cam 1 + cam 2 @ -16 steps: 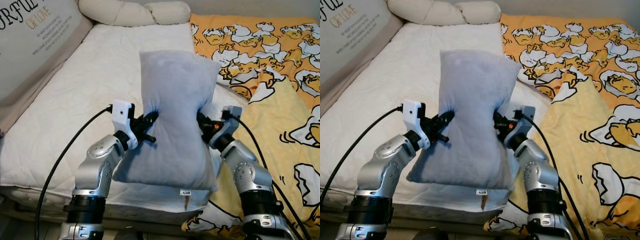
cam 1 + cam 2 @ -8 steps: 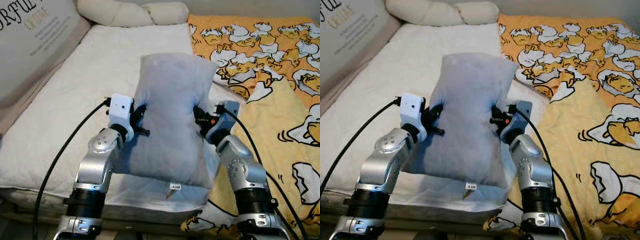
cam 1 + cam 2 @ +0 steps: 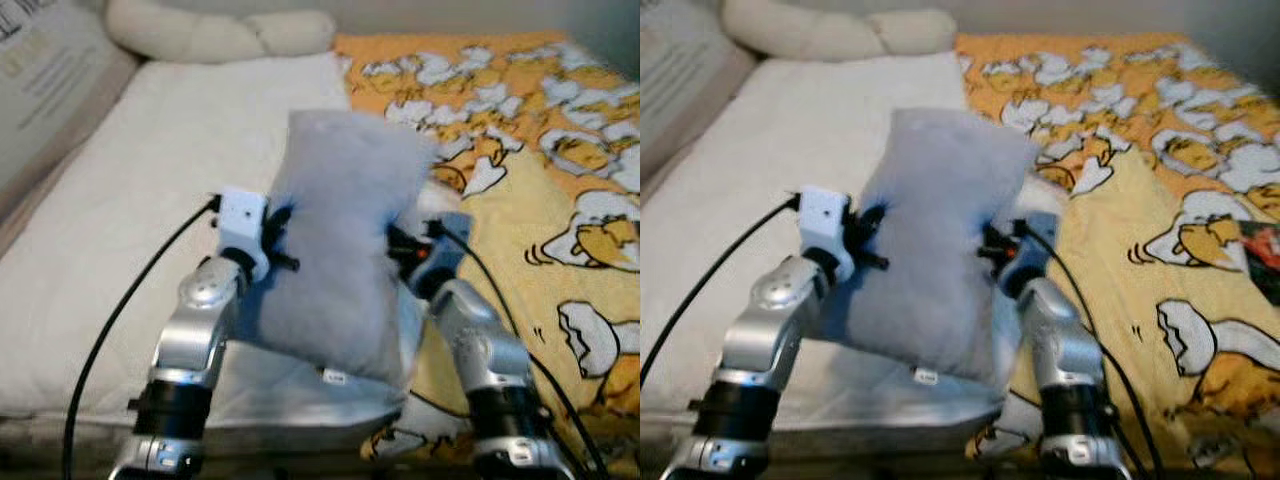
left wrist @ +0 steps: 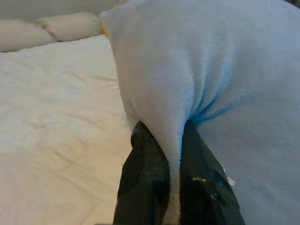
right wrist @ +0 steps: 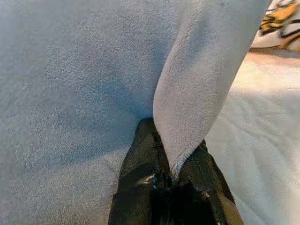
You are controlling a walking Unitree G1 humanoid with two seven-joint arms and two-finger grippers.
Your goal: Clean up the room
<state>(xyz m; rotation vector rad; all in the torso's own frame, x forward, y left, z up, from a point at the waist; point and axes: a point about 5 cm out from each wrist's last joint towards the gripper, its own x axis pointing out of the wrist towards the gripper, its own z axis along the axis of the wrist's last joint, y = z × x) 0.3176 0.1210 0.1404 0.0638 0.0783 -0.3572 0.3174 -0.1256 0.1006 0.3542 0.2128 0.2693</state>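
Note:
A pale blue pillow (image 3: 340, 240) hangs upright above the near edge of the bed, held by both arms. My left gripper (image 3: 278, 240) is shut on the pillow's left edge; in the left wrist view its black fingers (image 4: 145, 183) pinch a fold of the blue fabric (image 4: 206, 70). My right gripper (image 3: 395, 250) is shut on the pillow's right edge, and the right wrist view has its fingers (image 5: 140, 173) clamping a fold of the fabric (image 5: 197, 93). A small white tag (image 3: 333, 377) hangs at the pillow's lower hem.
Under the pillow lies a white quilted mattress (image 3: 130, 190). A yellow-orange duvet with cartoon prints (image 3: 540, 190) covers the right half. A cream knotted bolster (image 3: 220, 35) lies at the head, and a grey printed cushion (image 3: 40, 90) leans at the left.
The whole picture has shifted left and blurred, so the camera has moved. Both grippers keep their hold, and the pillow has tilted slightly and stays at about the same height.

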